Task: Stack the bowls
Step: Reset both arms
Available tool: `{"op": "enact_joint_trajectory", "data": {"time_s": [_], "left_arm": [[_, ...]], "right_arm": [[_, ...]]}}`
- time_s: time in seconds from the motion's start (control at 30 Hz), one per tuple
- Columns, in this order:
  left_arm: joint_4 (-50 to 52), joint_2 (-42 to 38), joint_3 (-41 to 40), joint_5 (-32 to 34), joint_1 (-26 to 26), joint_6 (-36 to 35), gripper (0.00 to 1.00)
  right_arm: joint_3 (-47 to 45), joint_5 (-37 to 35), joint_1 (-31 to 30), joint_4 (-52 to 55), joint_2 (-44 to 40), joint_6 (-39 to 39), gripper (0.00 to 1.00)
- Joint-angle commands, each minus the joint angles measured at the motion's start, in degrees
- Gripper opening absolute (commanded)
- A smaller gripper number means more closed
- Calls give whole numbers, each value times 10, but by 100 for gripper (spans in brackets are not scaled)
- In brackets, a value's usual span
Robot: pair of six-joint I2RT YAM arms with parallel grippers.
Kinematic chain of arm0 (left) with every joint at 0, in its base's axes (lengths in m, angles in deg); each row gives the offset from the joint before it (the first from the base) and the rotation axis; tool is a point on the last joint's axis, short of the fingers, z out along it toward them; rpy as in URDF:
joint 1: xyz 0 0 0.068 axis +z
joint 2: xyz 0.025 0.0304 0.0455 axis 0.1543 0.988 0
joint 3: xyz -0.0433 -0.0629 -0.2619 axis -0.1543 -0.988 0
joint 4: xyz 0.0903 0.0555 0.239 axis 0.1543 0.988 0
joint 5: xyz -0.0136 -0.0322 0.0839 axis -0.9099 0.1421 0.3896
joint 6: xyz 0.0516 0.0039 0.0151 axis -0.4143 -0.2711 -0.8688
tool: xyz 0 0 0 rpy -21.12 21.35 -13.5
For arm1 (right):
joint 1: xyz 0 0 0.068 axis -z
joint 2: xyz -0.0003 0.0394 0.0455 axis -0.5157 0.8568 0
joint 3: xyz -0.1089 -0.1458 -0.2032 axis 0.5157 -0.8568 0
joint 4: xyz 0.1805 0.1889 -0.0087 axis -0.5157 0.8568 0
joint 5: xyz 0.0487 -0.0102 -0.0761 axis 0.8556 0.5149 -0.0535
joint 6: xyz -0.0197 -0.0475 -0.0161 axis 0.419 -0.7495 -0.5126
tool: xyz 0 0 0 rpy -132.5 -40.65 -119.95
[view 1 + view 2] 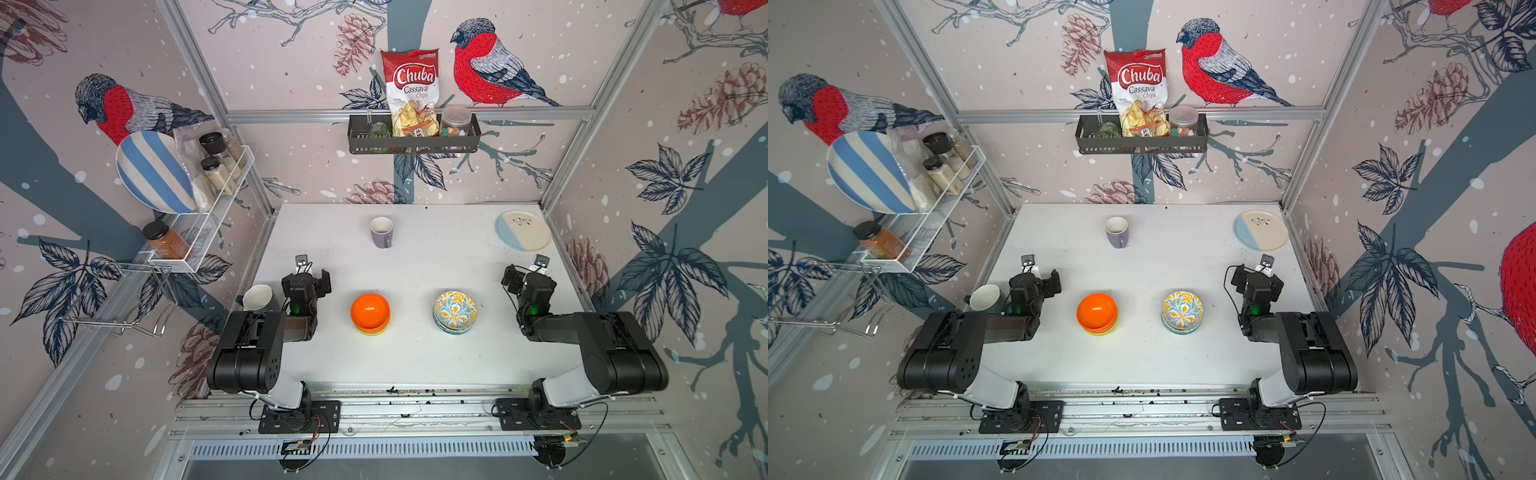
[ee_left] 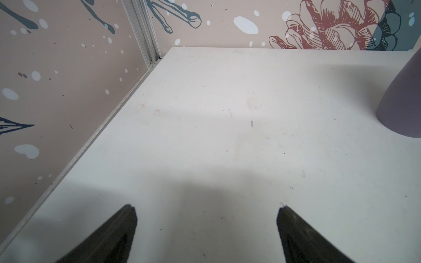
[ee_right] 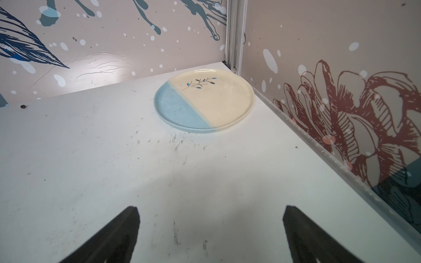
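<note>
The left hand (image 2: 206,208) is seen spread wide over the bare worktop (image 2: 227,148), nothing being held between its fingers (image 2: 127,218). The right hand (image 3: 210,210) is likewise spread wide and empty. Between the two hands, and a little behind their fingertips, two piles are set on the worktop: an orange-topped stack of bowls (image 1: 370,311) nearer the left hand, and a floral-topped stack of bowls (image 1: 455,309) in yellow and blue nearer the right hand. The stacks stand apart, and neither is touched by a hand. Ahead of the left hand, off toward the right hand's side, a purple mug (image 1: 381,232) is stood upright. Ahead of the right hand a cream-and-blue plate (image 3: 205,102) with a small sprig painted on it is laid flat in the corner. Well beyond both hands, a red-and-white bag (image 1: 411,91) lettered "Chuba Cassava Chips" is propped in a black wall basket (image 1: 413,145); a small tag at the bag's foot cannot be read.
</note>
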Motion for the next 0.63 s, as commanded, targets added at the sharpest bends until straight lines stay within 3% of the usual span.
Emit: {"op": "enact_joint_trajectory", "data": {"time_s": [0.0, 0.6], "left_arm": [[-22, 0, 3, -13, 0, -4, 98], [-22, 0, 3, -14, 0, -3, 98]], "right_arm": [[4, 0, -1, -3, -2, -8, 100], [5, -3, -5, -5, -1, -10, 100]]}}
